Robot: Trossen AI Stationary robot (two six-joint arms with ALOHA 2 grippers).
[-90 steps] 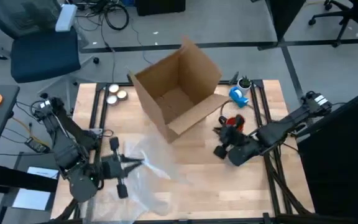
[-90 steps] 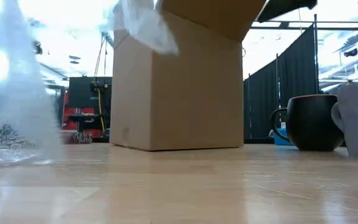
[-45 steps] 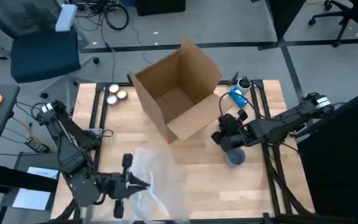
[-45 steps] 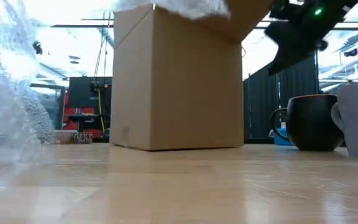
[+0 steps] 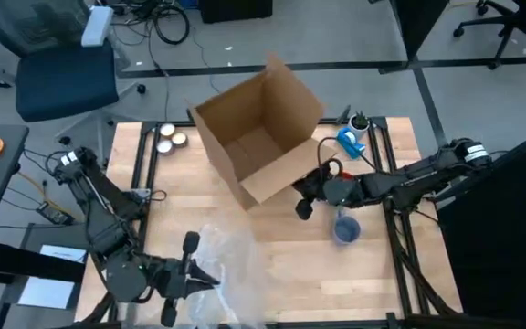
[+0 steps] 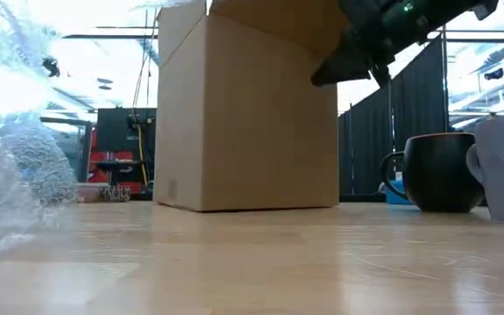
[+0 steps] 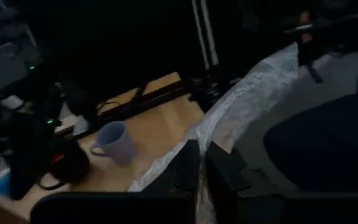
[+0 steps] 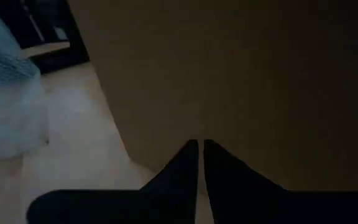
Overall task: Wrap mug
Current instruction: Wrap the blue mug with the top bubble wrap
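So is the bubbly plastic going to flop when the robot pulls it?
Probably yes. The bubble wrap lies crumpled and folded on the table, so it looks floppy. It seems light too, and the left tool, pinching its edge, likely drags it easily.

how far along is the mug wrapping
Barely started. Done: nothing yet; the grey mug stands bare on the table, apart from the bubble wrap. In hand: the left gripper is shut on the wrap's edge. The right gripper, shut and empty, faces the cardboard box. Left: all the wrapping.
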